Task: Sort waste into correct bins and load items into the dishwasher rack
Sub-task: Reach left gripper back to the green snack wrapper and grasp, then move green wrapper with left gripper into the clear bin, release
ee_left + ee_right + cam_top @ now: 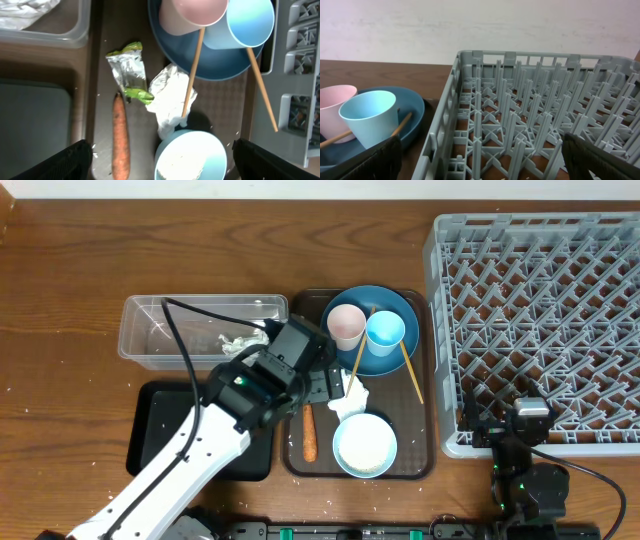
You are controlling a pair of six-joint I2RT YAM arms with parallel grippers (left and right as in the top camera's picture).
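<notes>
Overhead, the left arm hides the wrapper's [167, 95] green part and some of the black tray [150, 430]. The left wrist view cuts off the bowl [190, 160] below, and the pink cup [192, 12] and blue cup [245, 22] above. The wrapper lies crumpled, white and green, on the brown tray [415, 435] between carrot [120, 135] and plate [210, 67], a chopstick [192, 70] across the white napkin beside it. The left gripper [162, 150] hangs spread and empty over that tray; the right gripper [482, 157] is spread and empty at the rack's [530, 100] edge

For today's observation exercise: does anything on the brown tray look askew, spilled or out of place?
One chopstick slants off the blue plate onto the crumpled white napkin; the other overhangs the plate's rim onto the tray. A carrot lies loose beside the wrapper.
</notes>
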